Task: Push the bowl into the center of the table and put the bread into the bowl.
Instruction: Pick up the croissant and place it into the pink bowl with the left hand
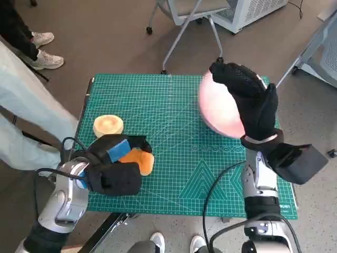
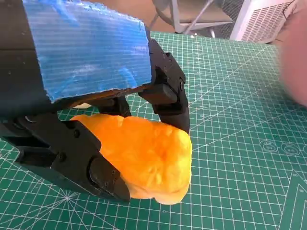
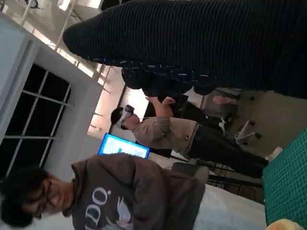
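- Left hand [image 1: 113, 168]: black, blue tape across its back, resting low over the near left part of the worktop [image 1: 174, 174]; its fingers [image 2: 165, 91] are closed around the bread [image 1: 141, 161], one set on each side of the loaf as the left wrist view shows.
- Bread: an orange-yellow, lumpy piece, sitting on the green cutting mat that covers the worktop, enclosed by the left hand with its free end projecting toward the middle of the worktop.
- Round slice [image 1: 108, 125]: a pale tan disc, lying just beyond the left hand, near the left edge of the worktop, apart from the bread.
- Right hand [image 1: 250, 103]: gloved in black knit, raised over the far right part of the worktop, at the right of the bowl [image 1: 218, 108]; whether its fingers grip the bowl, only press on it or are clear of it cannot be told.
- Bowl: pink, blurred, at the far right of the worktop, well apart from the bread and the left hand.
- Surroundings: two persons [image 3: 158, 132] appear in the right wrist view; a person's legs and shoes [image 1: 45, 60] stand left of the worktop.
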You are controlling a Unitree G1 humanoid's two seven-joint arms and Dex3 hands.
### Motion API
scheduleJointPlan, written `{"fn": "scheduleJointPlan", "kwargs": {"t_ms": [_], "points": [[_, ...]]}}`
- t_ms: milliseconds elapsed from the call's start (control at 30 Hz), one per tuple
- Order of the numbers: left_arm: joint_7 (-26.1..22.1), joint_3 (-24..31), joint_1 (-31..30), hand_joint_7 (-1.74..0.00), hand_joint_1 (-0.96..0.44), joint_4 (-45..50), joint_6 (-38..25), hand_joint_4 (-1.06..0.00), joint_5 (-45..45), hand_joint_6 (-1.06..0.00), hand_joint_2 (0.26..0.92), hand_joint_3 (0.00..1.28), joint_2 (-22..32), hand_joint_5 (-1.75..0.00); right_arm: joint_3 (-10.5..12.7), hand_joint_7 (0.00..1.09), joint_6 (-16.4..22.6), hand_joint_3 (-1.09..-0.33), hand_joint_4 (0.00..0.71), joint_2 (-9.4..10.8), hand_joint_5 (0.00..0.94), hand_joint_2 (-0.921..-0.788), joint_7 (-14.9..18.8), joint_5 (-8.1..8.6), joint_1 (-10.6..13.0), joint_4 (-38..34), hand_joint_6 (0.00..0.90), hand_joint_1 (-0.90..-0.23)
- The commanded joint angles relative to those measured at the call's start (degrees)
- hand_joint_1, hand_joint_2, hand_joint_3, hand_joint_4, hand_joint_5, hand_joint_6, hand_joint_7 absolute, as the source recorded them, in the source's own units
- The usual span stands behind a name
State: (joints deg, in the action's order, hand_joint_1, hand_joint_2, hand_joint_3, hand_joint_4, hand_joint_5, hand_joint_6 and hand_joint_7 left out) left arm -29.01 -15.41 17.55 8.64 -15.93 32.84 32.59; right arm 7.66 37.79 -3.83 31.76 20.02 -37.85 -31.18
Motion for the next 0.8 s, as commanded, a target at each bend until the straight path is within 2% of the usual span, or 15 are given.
{"fn": "scheduleJointPlan", "kwargs": {"t_ms": [33, 800], "points": [[-0.13, 0.40, -0.53, -1.15, 0.00, -0.09, 0.73, -0.80, -0.75, -0.66, 0.909, 0.03, 0.02, -1.04, 0.11, 0.57, 0.16, -0.725, 0.178, 0.41, 0.000, -0.921, 0.20, 0.00, 0.63, -0.83, 0.041, -0.671], [-0.74, 0.54, -0.48, -1.15, 0.00, -0.21, 1.13, -0.80, -1.42, -0.66, 0.909, 0.02, 0.13, -1.03, 0.12, 0.58, 0.74, -0.724, 0.178, 0.90, 0.000, -0.921, 0.02, 0.09, 1.17, -0.54, 0.039, -0.678]]}}
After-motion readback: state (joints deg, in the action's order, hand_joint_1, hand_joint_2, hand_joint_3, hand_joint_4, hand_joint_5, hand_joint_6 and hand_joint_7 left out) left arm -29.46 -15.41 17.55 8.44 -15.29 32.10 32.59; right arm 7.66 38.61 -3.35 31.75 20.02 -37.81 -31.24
